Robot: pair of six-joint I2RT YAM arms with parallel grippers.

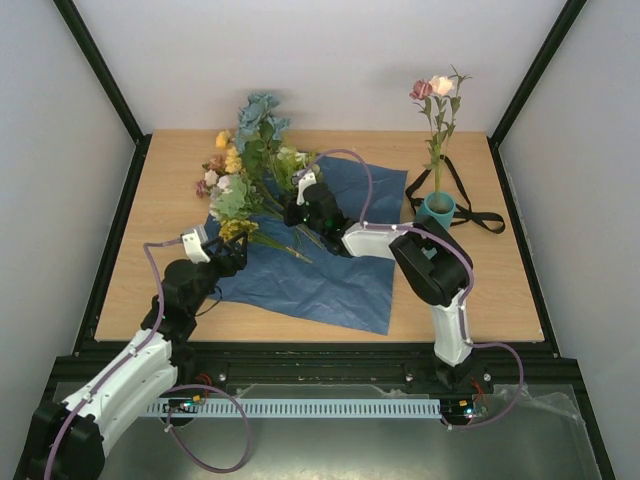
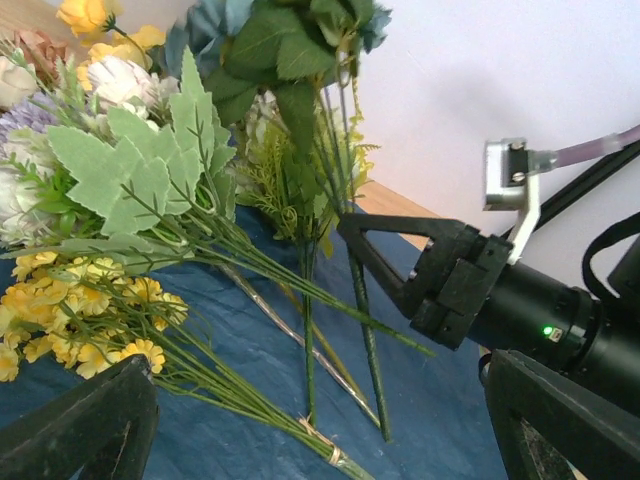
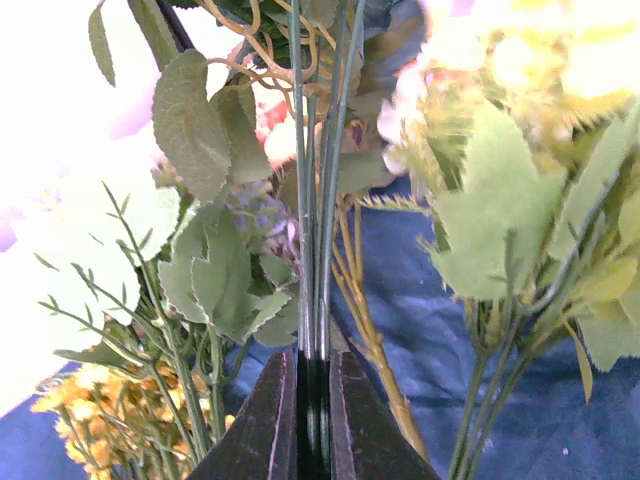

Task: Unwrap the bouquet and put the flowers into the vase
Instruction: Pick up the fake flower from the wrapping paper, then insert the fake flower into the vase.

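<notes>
Pinching green stems [image 3: 318, 200] from the flowers [image 1: 240, 170] at eleven o'clock, we are aiming for the vase [image 1: 438, 208] at two o'clock.
We are risking snagged neighbours dragging the blue paper [image 1: 340, 280] along, since the right gripper [image 3: 312, 375] is clamping the stems low while the left gripper [image 1: 222, 252] is gaping empty; the wooden table [image 1: 500, 290] and white walls [image 1: 320, 60] are enclosing us.

Crinkled paper [image 1: 340, 285] and smooth matt vase [image 1: 438, 208] rest on wooden table [image 1: 160, 205]

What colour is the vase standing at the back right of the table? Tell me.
Teal. The vase shows best in the top external view.
</notes>
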